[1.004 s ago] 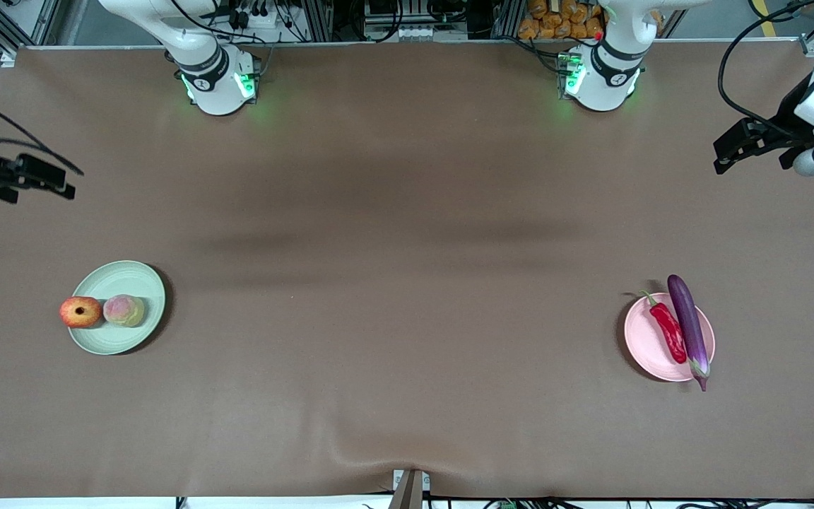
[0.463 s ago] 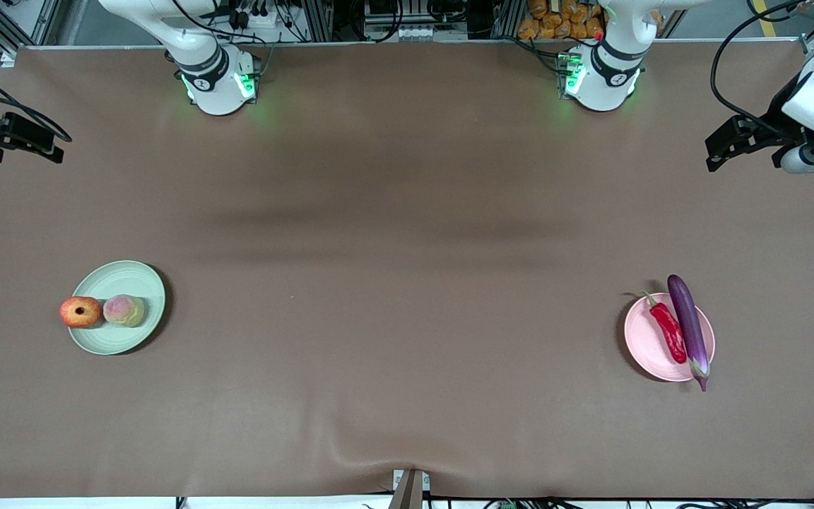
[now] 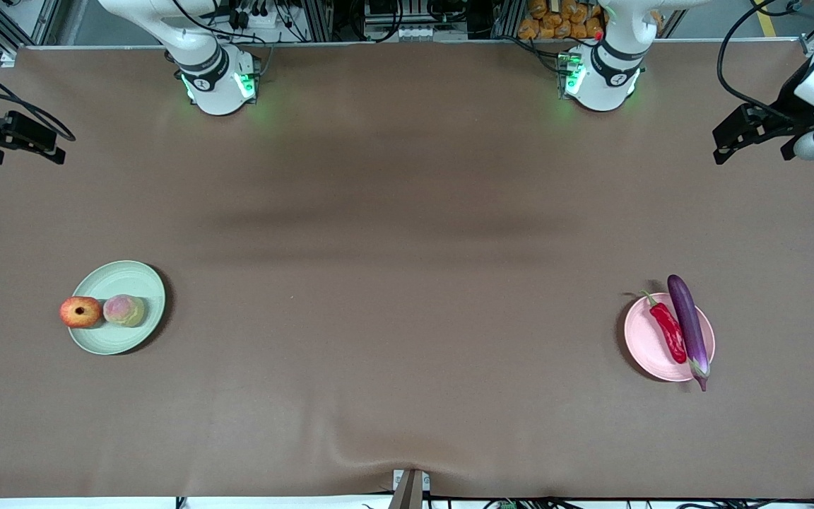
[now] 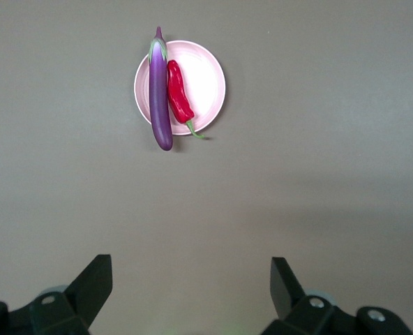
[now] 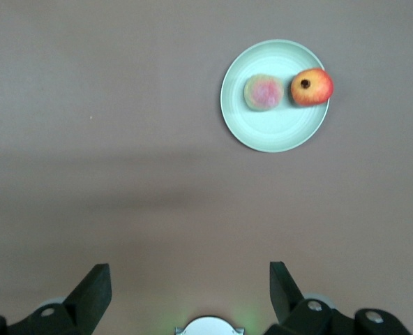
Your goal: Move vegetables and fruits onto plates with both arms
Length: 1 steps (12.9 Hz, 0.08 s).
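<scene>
Both tools have shifted only slightly since 0.5 s ago; all 4 items lie unmoved.
Left tool (image 3: 721,145) and right tool (image 3: 54,145) hover open and empty over counter (image 3: 407,268) ends; eggplant (image 3: 688,329), chili (image 3: 668,332) on pink plate (image 3: 644,339); peach (image 3: 124,310), pomegranate (image 3: 80,312) on green plate (image 3: 121,283).

Brown table cover (image 3: 407,283), creased at edge nearest front camera. Small metal bracket (image 3: 410,488) at mid of that edge. Orange-yellow items (image 3: 559,21), type unclear, past table edge by left arm's base. Aluminium frame rails (image 3: 4,25), black cables (image 3: 251,10) along same edge.
</scene>
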Available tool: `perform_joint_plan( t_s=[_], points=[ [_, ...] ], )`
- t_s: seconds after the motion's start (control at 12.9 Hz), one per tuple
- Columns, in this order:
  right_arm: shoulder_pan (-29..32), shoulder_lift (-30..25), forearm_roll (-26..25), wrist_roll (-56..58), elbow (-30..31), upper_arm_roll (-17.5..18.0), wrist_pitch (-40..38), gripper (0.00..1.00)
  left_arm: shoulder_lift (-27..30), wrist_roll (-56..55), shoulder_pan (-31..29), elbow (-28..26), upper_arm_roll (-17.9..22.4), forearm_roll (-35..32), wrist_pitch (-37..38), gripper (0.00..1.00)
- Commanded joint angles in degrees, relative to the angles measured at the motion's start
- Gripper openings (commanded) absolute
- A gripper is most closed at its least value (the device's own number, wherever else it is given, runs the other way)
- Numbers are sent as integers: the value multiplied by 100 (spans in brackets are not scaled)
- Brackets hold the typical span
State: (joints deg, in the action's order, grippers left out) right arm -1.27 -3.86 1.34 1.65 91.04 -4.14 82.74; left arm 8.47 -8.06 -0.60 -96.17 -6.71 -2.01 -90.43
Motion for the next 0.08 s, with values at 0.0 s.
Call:
perform_joint_plan(
  t_s=[0.0],
  points=[
    [21, -35, -125, 63, 63, 18, 137, 100, 6, 94, -45, 151, -14, 131, 95, 100]
  ],
)
